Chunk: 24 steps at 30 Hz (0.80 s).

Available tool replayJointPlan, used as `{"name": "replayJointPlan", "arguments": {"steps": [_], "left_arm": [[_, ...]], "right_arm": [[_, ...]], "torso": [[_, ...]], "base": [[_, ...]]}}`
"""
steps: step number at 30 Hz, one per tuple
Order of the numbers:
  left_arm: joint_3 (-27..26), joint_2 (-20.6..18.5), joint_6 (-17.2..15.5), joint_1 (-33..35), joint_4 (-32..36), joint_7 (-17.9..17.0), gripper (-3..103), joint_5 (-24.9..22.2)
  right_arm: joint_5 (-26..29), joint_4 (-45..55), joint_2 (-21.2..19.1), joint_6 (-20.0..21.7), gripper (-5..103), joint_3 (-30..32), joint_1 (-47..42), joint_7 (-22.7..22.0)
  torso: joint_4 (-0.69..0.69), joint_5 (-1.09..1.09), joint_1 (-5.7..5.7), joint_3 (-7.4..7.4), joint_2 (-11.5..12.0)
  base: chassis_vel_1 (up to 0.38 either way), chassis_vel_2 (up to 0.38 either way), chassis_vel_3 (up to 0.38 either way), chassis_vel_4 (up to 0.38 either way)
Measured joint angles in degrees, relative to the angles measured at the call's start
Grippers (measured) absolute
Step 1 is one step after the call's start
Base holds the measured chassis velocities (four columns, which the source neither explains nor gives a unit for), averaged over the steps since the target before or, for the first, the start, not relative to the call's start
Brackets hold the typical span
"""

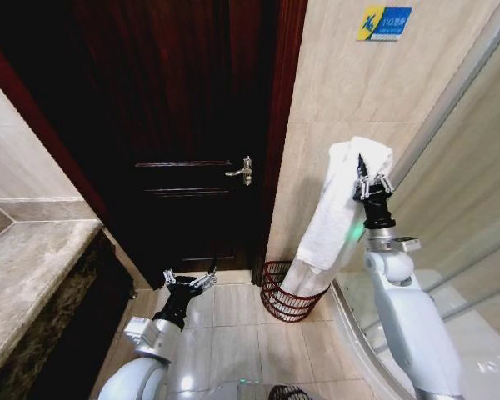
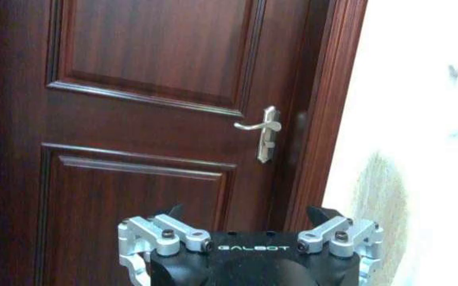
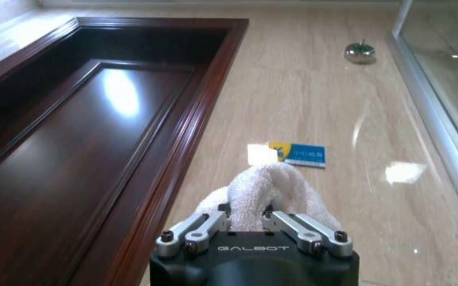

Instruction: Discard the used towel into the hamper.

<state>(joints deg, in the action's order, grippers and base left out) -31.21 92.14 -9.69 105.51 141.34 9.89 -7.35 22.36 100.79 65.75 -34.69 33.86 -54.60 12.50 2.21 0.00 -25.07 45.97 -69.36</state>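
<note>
The towel, white and long, hung from the right gripper, which was raised high beside the tiled wall to the right of the dark wooden door. Its jaws were closed on a bunched fold near the towel's top, and in the right wrist view the cloth bulged up between the two fingers. From that pinch the towel draped down along the wall, and its lower end reached into the hamper, touching or just inside the rim on the side nearest the glass shower screen. The hamper stood on the tiled floor in the corner where the door frame met the wall, and apart from the towel's end its contents could not be made out. The left gripper hovered well above the floor in front of the door, well apart from the hamper, its jaws spread wide and holding nothing. In the left wrist view it faced the door handle. A stone table ran along the left edge.
</note>
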Motion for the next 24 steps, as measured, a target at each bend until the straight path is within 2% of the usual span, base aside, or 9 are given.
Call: {"name": "replayJointPlan", "arguments": {"steps": [21,24], "left_arm": [[0.0,0.0,0.0,0.0,0.0,0.0,100,0.0],[0.0,0.0,0.0,0.0,0.0,0.0,100,0.0]], "right_arm": [[-2.96,-5.26,2.0,-4.63,13,-0.54,-1.97,1.48],[-3.59,-7.29,2.64,-7.09,13,-0.68,-1.92,2.27]], "torso": [[0.0,0.0,0.0,0.0,0.0],[0.0,0.0,0.0,0.0,0.0]], "base": [[0.0,0.0,0.0,0.0],[0.0,0.0,0.0,0.0]]}}
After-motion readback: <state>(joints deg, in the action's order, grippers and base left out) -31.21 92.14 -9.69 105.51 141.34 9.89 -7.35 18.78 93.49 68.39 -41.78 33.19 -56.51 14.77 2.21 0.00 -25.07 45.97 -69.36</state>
